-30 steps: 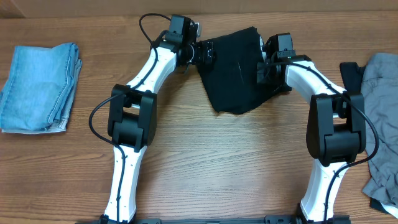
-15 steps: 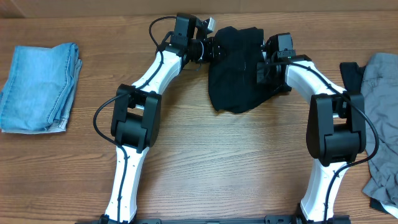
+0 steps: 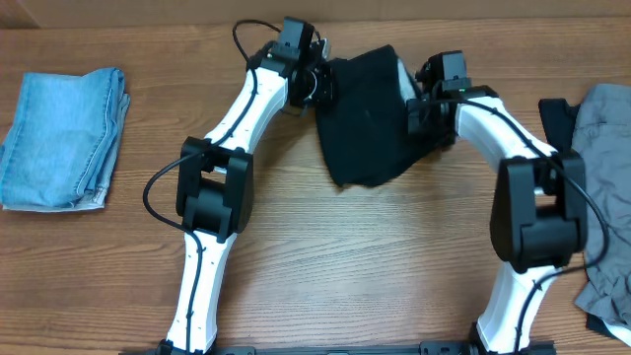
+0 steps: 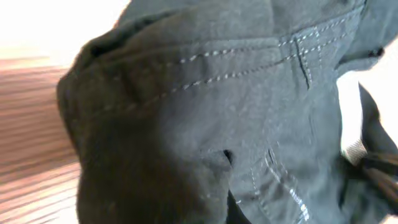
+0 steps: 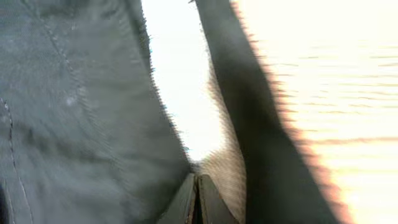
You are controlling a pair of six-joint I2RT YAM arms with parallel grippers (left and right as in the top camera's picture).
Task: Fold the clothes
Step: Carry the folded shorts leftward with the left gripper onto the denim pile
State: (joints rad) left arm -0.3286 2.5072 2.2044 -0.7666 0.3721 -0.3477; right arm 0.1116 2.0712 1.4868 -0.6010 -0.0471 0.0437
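The black shorts lie bunched at the table's far middle, between both arms. My left gripper sits at their left edge, shut on the cloth. In the left wrist view, stitched black fabric fills the frame and hides the jaws. My right gripper holds the shorts' right edge. Its fingers are pressed together, with black cloth on the left and pale ribbed lining beside them. A folded light-blue denim piece lies far left. A grey garment lies at the right edge.
A dark piece lies beside the grey garment, close to the right arm's elbow. Bare wooden table spreads in front of the shorts, between the two arm bases.
My left gripper reached into the shorts' left edge, shut on it and drew back left a little, pulling the fabric with it. The right gripper stayed shut and rose a little.
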